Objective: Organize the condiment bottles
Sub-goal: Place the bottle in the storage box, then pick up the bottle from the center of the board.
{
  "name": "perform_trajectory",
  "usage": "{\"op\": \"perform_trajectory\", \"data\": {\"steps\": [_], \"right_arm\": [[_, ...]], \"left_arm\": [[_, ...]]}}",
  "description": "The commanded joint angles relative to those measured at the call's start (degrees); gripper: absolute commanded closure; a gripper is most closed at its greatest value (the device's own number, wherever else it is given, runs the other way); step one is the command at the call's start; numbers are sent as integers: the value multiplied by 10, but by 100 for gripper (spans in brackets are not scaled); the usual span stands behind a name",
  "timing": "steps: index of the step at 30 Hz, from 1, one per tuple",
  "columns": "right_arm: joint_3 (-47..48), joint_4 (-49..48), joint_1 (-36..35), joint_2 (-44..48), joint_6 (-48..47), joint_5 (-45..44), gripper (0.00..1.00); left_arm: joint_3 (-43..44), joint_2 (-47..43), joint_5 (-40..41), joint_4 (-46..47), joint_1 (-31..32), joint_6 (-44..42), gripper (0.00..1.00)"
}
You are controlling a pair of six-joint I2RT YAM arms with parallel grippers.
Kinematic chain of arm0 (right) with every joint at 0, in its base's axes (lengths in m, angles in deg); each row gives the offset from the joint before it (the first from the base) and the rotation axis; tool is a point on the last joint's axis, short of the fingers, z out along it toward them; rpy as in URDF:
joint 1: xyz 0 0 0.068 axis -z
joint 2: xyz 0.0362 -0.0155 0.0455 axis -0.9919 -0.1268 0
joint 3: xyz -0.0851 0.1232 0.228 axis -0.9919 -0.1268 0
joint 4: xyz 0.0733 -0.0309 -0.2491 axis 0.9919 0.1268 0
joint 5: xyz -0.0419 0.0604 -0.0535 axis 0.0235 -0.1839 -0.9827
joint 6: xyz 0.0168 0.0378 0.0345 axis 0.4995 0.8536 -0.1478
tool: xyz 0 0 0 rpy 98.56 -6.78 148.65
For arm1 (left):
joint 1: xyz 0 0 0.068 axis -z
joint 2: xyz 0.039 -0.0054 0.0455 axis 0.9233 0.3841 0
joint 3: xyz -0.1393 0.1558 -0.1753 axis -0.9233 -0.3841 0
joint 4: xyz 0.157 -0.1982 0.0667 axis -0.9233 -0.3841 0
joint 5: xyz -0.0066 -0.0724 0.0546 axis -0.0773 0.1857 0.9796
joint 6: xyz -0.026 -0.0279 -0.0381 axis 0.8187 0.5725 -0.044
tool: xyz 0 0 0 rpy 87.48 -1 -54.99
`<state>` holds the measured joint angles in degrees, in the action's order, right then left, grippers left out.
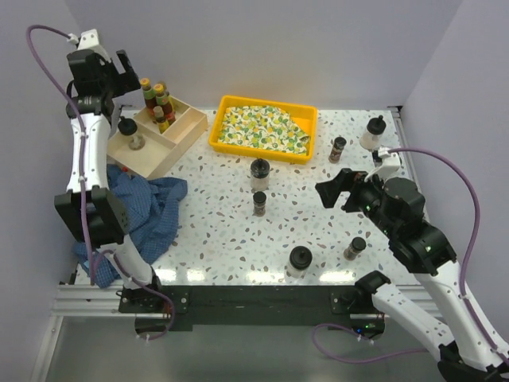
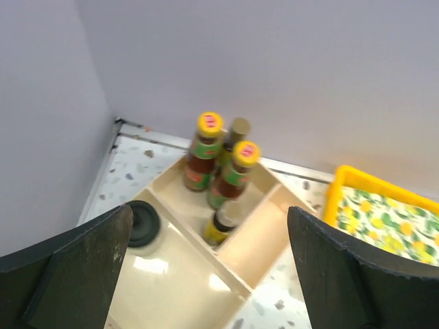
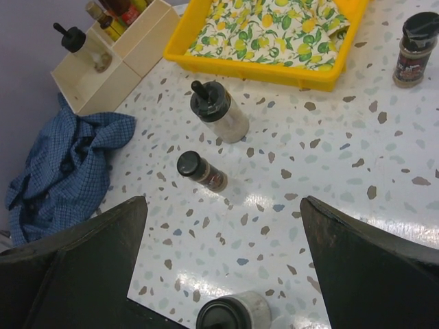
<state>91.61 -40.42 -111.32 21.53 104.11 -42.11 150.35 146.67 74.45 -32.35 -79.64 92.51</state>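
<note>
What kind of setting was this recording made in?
Probably a lab robot workcell, not a kitchen: plain lilac walls box in a speckled table, with a black mounting plate along its near edge.

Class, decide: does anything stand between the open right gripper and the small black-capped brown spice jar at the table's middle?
Nothing visible does. Only bare speckled tabletop lies between the right gripper and the small brown spice jar.
</note>
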Motion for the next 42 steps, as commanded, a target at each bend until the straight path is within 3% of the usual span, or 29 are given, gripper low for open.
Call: {"op": "perform_trajectory", "data": {"steps": [1, 9, 14, 19, 23, 32, 42], "right_arm": [[0, 25, -1, -29, 2, -2, 1], [-41, 15, -1, -19, -2, 6, 1], [-58, 14, -1, 8, -20, 6, 1], [-44, 21, -1, 27, -28, 6, 1], [-41, 21, -1, 47, -29, 0, 1], [-30, 45, -1, 75, -29, 8, 1], [-41, 42, -1, 95, -39, -8, 1]], "left_arm": [[-88, -89, -57, -44, 67, -28, 0], [-304, -262, 20, -21, 291, -65, 3], [-416, -296, 56, 29, 403, -61, 6], [-396, -234, 40, 41, 443, -65, 7], [-392, -185, 47, 111, 462, -56, 6], [-302, -56, 73, 104, 503, -49, 6], [-258, 2, 120, 90, 519, -47, 8]]}}
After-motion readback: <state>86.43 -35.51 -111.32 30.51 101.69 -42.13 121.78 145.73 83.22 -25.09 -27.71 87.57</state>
